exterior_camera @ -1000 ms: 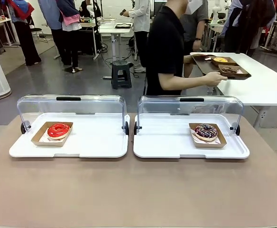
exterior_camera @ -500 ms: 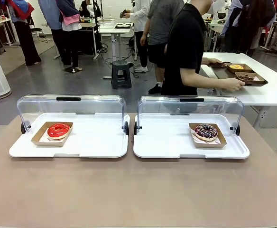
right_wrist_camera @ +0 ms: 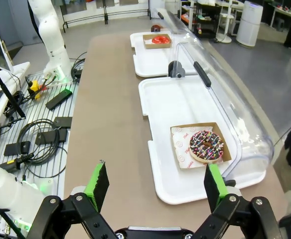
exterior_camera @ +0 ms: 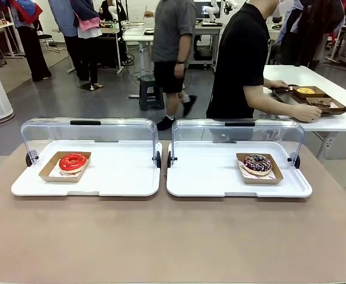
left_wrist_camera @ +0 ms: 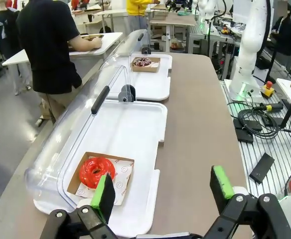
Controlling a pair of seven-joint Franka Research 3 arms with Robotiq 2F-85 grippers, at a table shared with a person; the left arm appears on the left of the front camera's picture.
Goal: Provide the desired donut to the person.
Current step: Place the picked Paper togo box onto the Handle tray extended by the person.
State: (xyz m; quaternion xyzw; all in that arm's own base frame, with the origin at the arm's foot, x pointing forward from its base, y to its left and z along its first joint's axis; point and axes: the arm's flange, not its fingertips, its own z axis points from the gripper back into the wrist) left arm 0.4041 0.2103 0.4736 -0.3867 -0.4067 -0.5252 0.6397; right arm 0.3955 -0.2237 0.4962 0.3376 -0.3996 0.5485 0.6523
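On the brown table [exterior_camera: 173,236], two white trays sit side by side, each with a clear hinged lid raised at its far edge. The left tray [exterior_camera: 114,177] holds a red-glazed donut [exterior_camera: 73,161] in a cardboard boat at its 9 o'clock end. The right tray [exterior_camera: 214,177] holds a chocolate sprinkled donut [exterior_camera: 257,163] in a cardboard boat at its 3 o'clock end. Both donuts lie untouched, well apart from each other.

At 1 o'clock beyond the trays, the person [exterior_camera: 241,59] in a black T-shirt stands turned sideways, leaning toward a white side table [exterior_camera: 339,118]. Both of the person's hands rest on a dark brown tray [exterior_camera: 333,109] carrying small boxed pastries.

In the left wrist view, the left gripper [left_wrist_camera: 163,191] hangs released, fingers wide apart, above the near end of the left tray, with the red-glazed donut just past its left pad. In the right wrist view, the right gripper [right_wrist_camera: 155,185] is also spread wide, holding nothing, over the table edge, with the chocolate sprinkled donut at about 1 o'clock.
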